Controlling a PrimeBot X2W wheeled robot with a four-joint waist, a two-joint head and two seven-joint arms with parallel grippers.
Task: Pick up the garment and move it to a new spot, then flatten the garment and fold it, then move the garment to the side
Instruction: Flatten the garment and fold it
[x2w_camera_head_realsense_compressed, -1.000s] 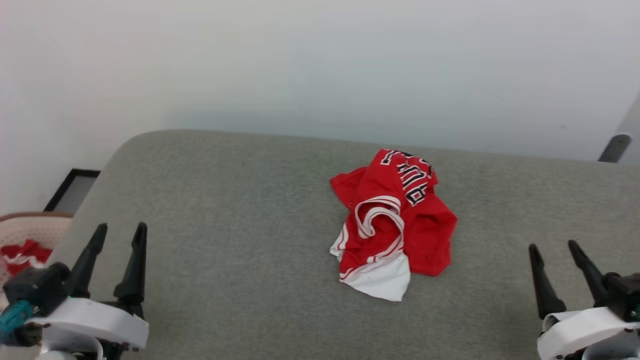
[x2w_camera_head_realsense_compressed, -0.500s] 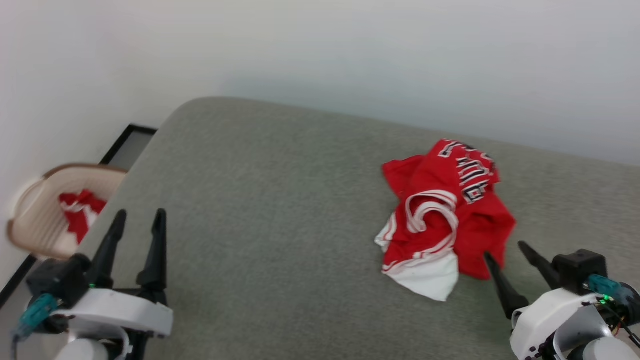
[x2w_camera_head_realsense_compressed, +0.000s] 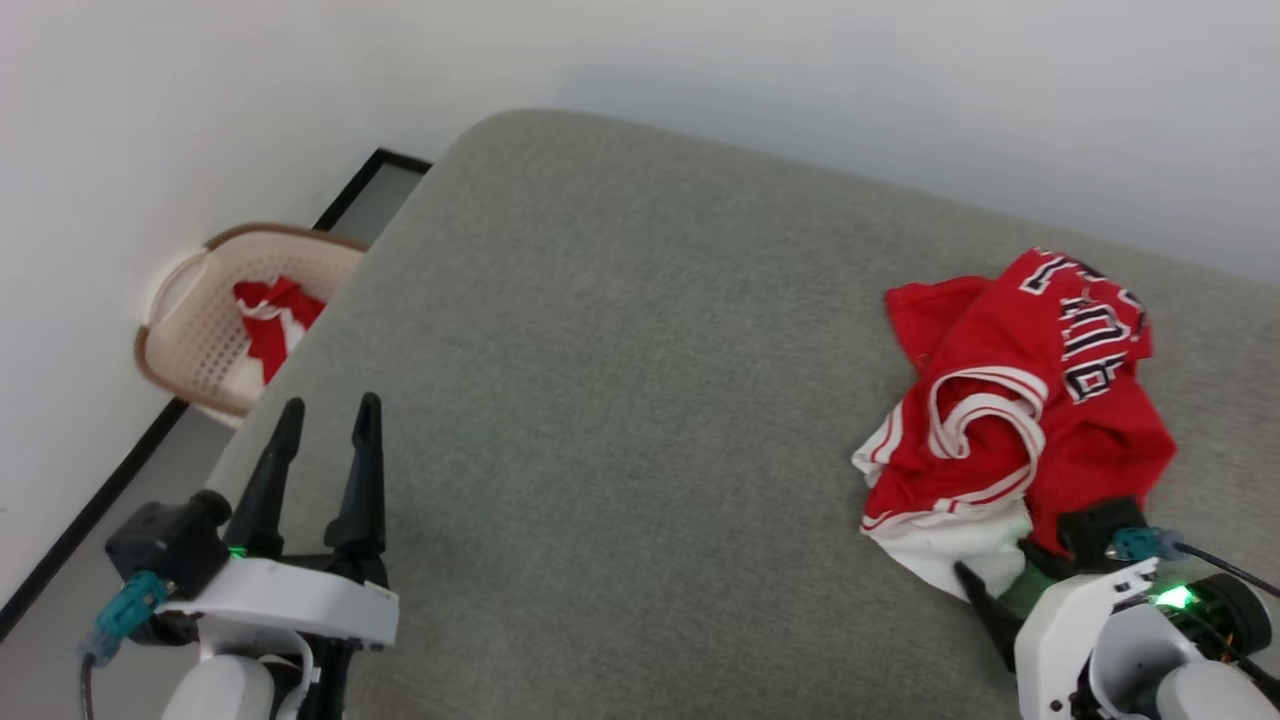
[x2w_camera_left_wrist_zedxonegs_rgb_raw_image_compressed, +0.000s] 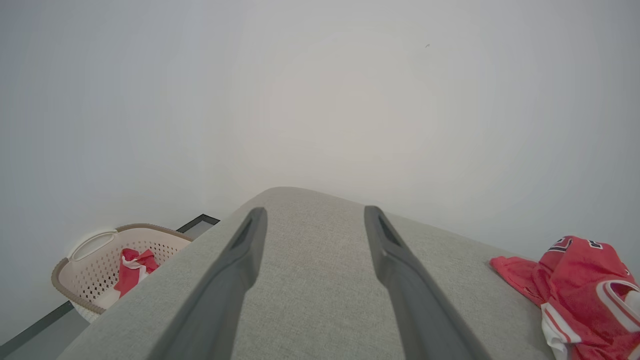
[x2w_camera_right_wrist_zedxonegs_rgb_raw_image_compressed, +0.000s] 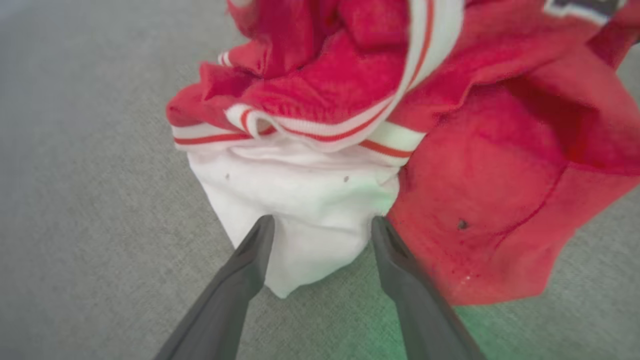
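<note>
Plain white wall (x2w_camera_head_realsense_compressed: 200, 100) backs the scene, meeting a grey floor (x2w_camera_head_realsense_compressed: 60, 610) along a dark skirting line at the far left. On that floor, beside the rounded far-left corner of the surface, stands a beige plastic basket (x2w_camera_head_realsense_compressed: 195, 345) with a perforated wall, a brown rim and a looped handle. It holds a loose bundle of red-and-white cloth (x2w_camera_head_realsense_compressed: 268, 318).

Next comes the left gripper (x2w_camera_head_realsense_compressed: 331, 402), above the near-left edge of the surface. Its 2 long, dark, tapering fingers stand apart with nothing between them.

The grey upholstered surface (x2w_camera_head_realsense_compressed: 620, 400) has a fine woven, felt-like texture and a softly curved edge.

On its right part lies the garment (x2w_camera_head_realsense_compressed: 1030, 400), crumpled into a lumpy heap of red knit. A loop of ribbed white trim with red stripes (x2w_camera_head_realsense_compressed: 975, 415) curls across its middle. Black, white-outlined lettering (x2w_camera_head_realsense_compressed: 1090, 350) shows on the far folds, and a smooth white sleeve (x2w_camera_right_wrist_zedxonegs_rgb_raw_image_compressed: 300, 200) pokes out as a blunt point toward the near edge.

The right gripper (x2w_camera_right_wrist_zedxonegs_rgb_raw_image_compressed: 322, 220) is at that sleeve. Its 2 fingers are spread wide and straddle the white tip, one on each side. Whether they press the cloth cannot be told. A green glow tints the weave beneath them.
</note>
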